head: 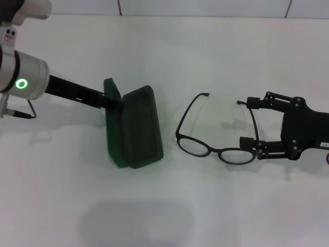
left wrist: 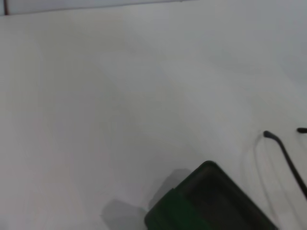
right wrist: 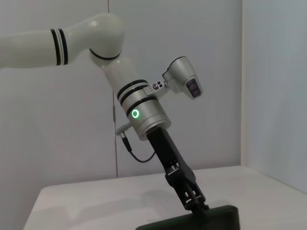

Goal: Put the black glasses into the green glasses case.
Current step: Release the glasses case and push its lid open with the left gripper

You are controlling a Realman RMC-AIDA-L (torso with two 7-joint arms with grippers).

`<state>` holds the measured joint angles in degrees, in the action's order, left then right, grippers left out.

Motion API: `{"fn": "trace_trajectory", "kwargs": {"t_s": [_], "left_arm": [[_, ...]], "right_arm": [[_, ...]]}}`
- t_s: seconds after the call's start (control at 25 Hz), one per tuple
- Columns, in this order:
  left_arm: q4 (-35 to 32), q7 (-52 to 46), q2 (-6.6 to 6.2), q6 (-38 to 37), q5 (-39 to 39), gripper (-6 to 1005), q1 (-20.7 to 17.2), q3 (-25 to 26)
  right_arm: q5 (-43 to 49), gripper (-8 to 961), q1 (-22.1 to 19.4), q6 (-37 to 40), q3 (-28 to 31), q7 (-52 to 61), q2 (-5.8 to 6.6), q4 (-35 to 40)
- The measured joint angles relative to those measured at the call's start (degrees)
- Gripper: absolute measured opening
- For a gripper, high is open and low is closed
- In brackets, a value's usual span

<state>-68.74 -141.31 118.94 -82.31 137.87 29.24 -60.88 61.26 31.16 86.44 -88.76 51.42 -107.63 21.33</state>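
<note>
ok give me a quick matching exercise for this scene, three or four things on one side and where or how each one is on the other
Things:
1. green glasses case
2. black glasses
3. left hand
4. right hand

States:
A. lying on the table with the arms unfolded
B. open, hovering above one arm of the glasses
C. lying open on the table
D. at the raised lid of the case

Pairs: 1-C, 2-A, 3-D, 4-B

Left hand (head: 114, 101) reaching low, angled down; right hand (head: 248, 123) low, fingers spread.
</note>
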Motion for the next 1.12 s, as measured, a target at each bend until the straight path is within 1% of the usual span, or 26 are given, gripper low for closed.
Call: {"fn": "trace_trajectory", "kwargs": {"t_s": [0.12, 0.28, 0.44, 0.56, 0.64, 0.76, 0.88, 1.08, 1.12], "left_arm": [[0.1, -0.2, -0.38, -0.2, 0.8, 667, 0.0, 0.1], [0.7, -0.3, -0.95, -0.5, 0.9, 555, 0.0, -0.2], [0.8, 0.9, -1.21, -1.0, 1.0, 443, 0.1, -0.3], [0.6, 3.2, -1.26, -1.1, 0.9, 307, 0.5, -0.2], [0.4, 5.6, -1.27, -1.0, 0.6, 216, 1.1, -0.1], [0.7, 9.1, -1.35, -0.7, 0.7, 142, 2.4, 0.0], [1.5, 10.2, -1.6, -0.6, 0.9, 67, 4.0, 0.0], [1.4, 9.0, -1.53, -0.4, 0.7, 50, 5.0, 1.5], [1.5, 8.5, -1.56, -0.4, 0.7, 65, 5.2, 1.8]], "right_arm": [[0.0, 885, 0.1, -0.3, 0.0, 0.0, -0.06, 0.0], [0.0, 885, 0.2, -0.3, 0.0, 0.0, -0.16, 0.1], [0.0, 885, 0.2, -0.3, -0.1, 0.0, -0.22, 0.1], [0.0, 885, 0.1, -0.2, -0.2, 0.0, -0.32, 0.1], [1.1, 885, 0.0, 0.4, -0.2, 0.0, -0.51, 0.2], [3.5, 885, 0.0, 1.1, -0.1, 0.0, -1.05, 0.7], [4.9, 885, -0.4, 1.2, -0.1, 0.0, -1.51, 1.4], [5.8, 885, -0.9, 1.2, -0.1, 0.0, -1.65, 1.6], [5.9, 885, -1.0, 1.2, -0.1, 0.0, -1.68, 1.6]]}}
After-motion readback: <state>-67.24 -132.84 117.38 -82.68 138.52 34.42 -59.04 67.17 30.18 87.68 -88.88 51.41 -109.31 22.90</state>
